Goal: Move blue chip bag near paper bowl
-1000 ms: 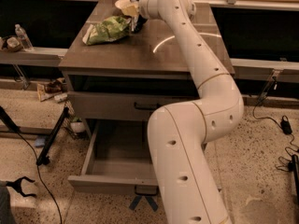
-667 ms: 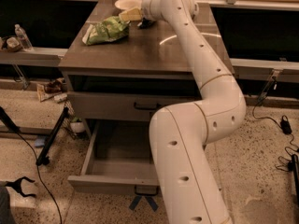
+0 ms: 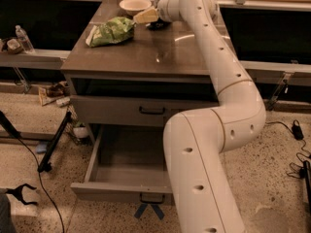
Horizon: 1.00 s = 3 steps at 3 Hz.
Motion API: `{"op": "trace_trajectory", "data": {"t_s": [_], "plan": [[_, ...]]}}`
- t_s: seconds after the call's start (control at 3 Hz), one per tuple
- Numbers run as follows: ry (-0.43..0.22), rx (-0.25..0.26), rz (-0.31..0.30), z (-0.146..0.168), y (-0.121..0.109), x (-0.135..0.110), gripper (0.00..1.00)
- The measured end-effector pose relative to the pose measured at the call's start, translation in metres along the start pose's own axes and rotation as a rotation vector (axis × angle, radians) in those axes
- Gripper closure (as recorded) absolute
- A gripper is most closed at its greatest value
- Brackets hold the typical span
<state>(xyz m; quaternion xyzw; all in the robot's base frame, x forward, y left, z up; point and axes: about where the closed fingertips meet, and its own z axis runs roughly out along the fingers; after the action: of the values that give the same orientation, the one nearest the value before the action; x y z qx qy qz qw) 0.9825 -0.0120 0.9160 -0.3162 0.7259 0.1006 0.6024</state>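
Note:
The paper bowl stands at the far edge of the metal table, left of centre. My gripper hangs low over the table just right of the bowl, at the end of the long white arm that reaches in from the right. A dark shape lies on the table right under the wrist. It may be the blue chip bag, but it is mostly hidden. A green and white chip bag lies to the gripper's left front.
The table's bottom drawer is pulled open toward the front. A water bottle stands on a low shelf at the left. A black stand and cables lie on the floor at the left. More cables lie at the right.
The gripper end has shifted a little to the right and forward, off the bowl. The bowl now shows in full. The green chip bag has not moved.

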Motion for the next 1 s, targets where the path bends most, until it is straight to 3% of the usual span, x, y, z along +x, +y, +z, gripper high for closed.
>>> {"op": "trace_trajectory", "data": {"t_s": [1.0], "plan": [[-0.098,-0.107,0.024,0.028,0.059,-0.042,0.0]]}}
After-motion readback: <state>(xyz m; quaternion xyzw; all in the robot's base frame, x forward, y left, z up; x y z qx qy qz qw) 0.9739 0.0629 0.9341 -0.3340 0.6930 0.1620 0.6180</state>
